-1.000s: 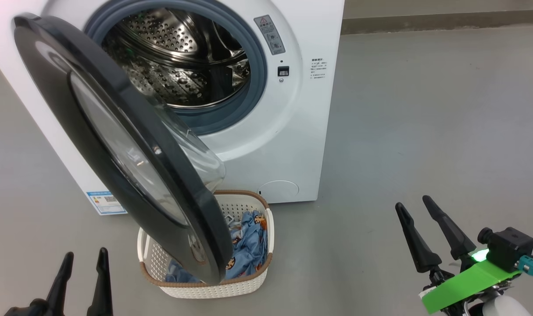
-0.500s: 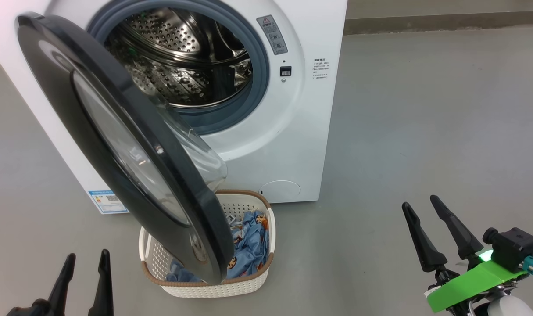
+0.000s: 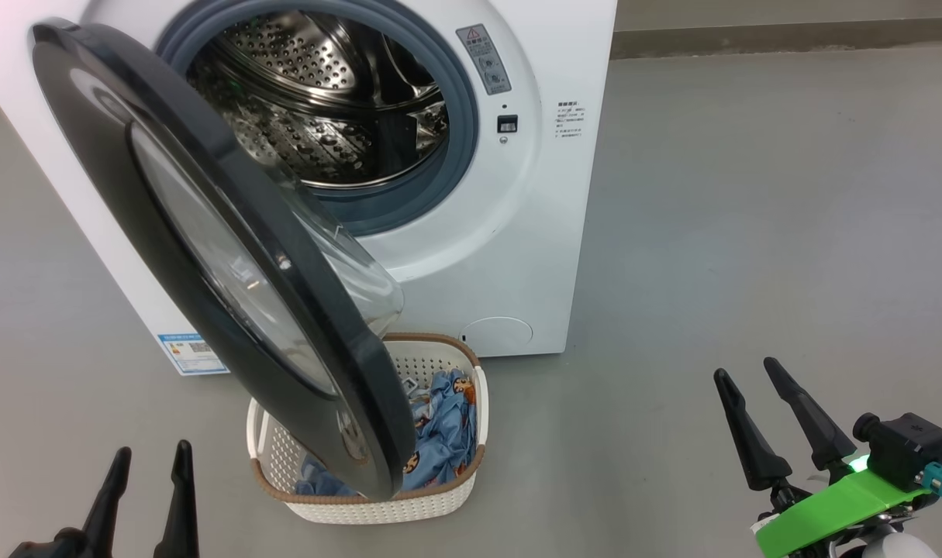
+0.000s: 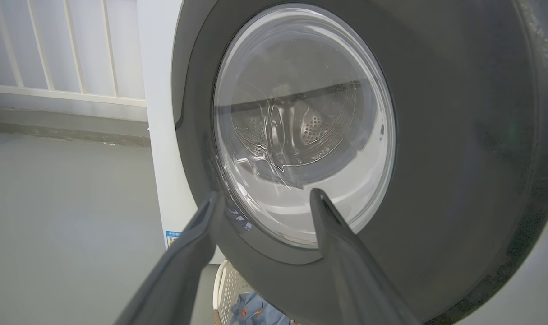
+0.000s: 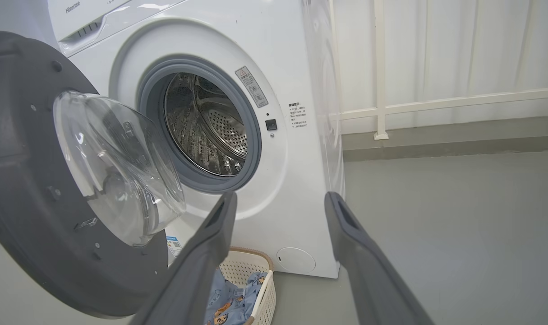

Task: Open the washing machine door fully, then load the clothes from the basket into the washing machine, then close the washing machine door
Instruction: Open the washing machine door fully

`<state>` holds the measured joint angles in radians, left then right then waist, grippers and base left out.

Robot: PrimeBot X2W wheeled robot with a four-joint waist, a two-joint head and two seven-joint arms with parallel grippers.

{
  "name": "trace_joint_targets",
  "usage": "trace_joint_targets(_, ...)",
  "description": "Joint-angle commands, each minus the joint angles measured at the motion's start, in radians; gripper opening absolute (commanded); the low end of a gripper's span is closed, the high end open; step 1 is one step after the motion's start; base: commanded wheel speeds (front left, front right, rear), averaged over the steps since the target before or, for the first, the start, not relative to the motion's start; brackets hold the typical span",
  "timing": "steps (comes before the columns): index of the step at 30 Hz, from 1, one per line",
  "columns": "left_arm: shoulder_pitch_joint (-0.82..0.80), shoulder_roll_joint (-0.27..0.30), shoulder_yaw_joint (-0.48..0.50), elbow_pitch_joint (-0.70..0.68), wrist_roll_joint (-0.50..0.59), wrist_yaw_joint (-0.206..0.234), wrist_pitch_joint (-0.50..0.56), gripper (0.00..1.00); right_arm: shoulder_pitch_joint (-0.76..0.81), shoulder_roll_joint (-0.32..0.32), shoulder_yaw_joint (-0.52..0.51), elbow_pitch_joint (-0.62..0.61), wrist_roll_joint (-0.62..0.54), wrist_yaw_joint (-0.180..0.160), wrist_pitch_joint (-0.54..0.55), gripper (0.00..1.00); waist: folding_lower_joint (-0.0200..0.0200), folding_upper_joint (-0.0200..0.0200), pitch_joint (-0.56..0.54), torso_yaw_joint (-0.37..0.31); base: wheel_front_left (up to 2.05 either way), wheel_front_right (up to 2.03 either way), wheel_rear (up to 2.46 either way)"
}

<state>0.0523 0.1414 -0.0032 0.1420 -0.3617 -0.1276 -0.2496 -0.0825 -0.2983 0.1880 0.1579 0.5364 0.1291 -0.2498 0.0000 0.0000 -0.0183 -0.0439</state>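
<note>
The washing machine door [image 3: 222, 256] stands part-open, swung out left of the washing machine [image 3: 517, 232], whose top is cut off. Its black rim hides the near-left half of the basket [image 3: 377, 510], which sits on the floor [image 3: 711, 232] just in front of the machine. The clothes [image 3: 447, 426] lie in the basket, and only their right part shows past the door. The left pincer [image 3: 152, 448] and right pincer [image 3: 745, 366] both gape wide and empty, well apart from everything. The left one's wrist is cut off by the bottom edge.

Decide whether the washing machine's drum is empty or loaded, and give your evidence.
Empty, as far as visible: the drum shows bare perforated steel, while the clothes lie in the basket on the floor.
</note>
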Motion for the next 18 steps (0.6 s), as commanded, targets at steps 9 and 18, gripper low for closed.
trace_joint_targets(9, -0.038, 0.026, 0.037, -0.022, 0.002, -0.003, -0.012, 1.00, -0.004, -0.004, 0.009, -0.025, -0.014, 0.002, -0.012, 1.00, 0.0000, 0.0000, 0.002, 0.001, 0.00, 0.00, 0.00)
trace_joint_targets(18, -0.042, 0.027, 0.036, -0.023, -0.001, -0.003, -0.012, 0.00, -0.002, -0.001, 0.004, -0.027, -0.015, 0.002, -0.012, 1.00, 0.0000, 0.0000, 0.004, 0.003, 0.00, 0.00, 0.00)
